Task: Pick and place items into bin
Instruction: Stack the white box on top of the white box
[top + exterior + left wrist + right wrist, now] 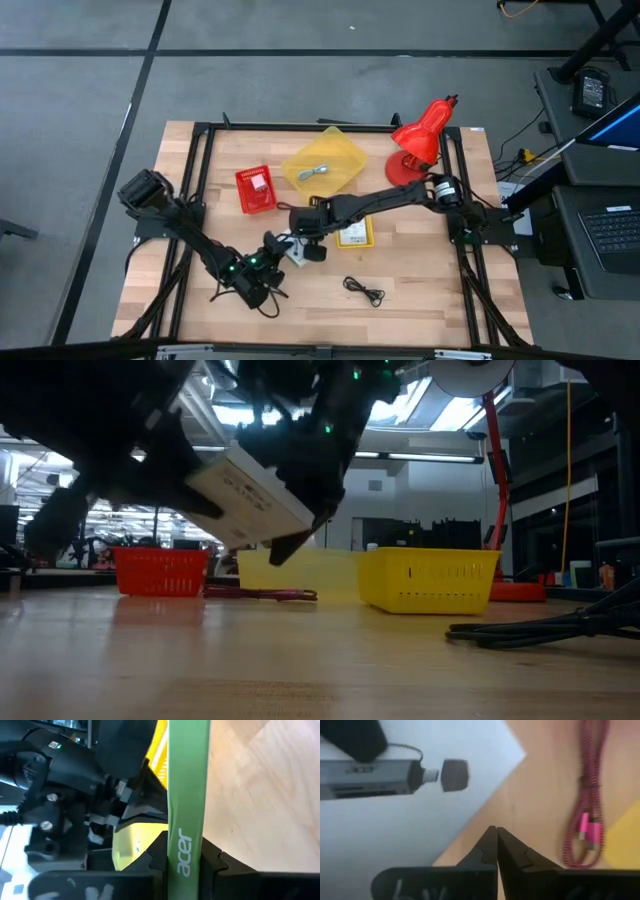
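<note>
A white Acer box (245,495) with a green side (187,780) is off the table near its middle; it also shows in the high view (296,256). My left gripper (266,264) is shut on it; the wrist view shows the gripper (187,854) closed on the green side. My right gripper (312,246) is shut, its tips (496,836) at the edge of the box's white printed face (410,810). A dark red cord with a pink end (587,820) lies on the wood beside it. A black cord (364,291) lies nearer the front. A blue-grey strip (319,172) lies in the yellow bin (345,155). My left gripper pinches the box's narrow green side (186,827) between its two fingers (161,857), which lie across that side. The box is lifted clear of the table and tilted, one end lower (290,520). My right gripper's shut tips are at the box's edge; I cannot tell whether they touch it.
A red basket (255,189) stands left of the bin and a small yellow basket (353,236) under my right arm. A red desk lamp (420,140) stands at the far right. Bare wood lies at the front right.
</note>
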`<state>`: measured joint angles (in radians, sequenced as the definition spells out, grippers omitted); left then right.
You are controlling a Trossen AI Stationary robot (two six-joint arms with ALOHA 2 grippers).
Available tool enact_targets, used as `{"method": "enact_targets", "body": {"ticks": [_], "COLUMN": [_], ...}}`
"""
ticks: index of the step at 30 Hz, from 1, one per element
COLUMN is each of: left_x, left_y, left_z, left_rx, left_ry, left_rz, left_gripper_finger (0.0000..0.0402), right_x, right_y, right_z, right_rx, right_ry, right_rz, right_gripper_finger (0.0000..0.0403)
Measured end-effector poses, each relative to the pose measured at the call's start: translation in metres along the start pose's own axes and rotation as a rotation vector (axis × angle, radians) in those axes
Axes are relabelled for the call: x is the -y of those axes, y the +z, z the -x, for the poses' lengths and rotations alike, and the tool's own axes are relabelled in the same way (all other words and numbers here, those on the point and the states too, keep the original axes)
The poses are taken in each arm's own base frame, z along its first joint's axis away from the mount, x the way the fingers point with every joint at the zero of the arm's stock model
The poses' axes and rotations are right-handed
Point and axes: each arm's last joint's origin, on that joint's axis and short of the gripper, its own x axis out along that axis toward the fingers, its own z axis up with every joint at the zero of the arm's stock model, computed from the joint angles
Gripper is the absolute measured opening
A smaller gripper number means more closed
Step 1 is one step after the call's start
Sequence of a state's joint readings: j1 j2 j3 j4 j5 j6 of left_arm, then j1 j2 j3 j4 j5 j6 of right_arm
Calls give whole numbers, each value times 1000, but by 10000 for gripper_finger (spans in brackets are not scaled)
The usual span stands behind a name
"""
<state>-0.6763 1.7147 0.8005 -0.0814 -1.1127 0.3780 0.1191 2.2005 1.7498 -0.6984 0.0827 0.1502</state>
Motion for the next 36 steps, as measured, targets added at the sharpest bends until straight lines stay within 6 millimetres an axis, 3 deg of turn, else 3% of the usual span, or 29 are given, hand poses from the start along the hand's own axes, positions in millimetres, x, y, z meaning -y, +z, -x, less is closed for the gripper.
{"method": "enact_targets", "body": {"ticks": [9,17,25,28,36], "left_x": [1,3,-1,-3,-14], "left_y": [3,4,9,13,24], "left_z": [12,18,18,19,14], "left_rx": [25,30,34,56,75], "left_ry": [31,63,115,114,157], "left_rz": [-8,-28,-52,-89,-214], "left_gripper_finger": [42,42,42,42,42], "right_x": [-17,-44,-69,-69,-56], "right_y": [16,6,-29,-45,-91], "right_z": [36,84,77,77,106], "right_rx": [4,94,146,153,375], "right_ry": [-104,-206,-215,-205,-104], "right_rz": [59,23,-17,-56,-209], "right_gripper_finger": [0,0,0,0,0]}}
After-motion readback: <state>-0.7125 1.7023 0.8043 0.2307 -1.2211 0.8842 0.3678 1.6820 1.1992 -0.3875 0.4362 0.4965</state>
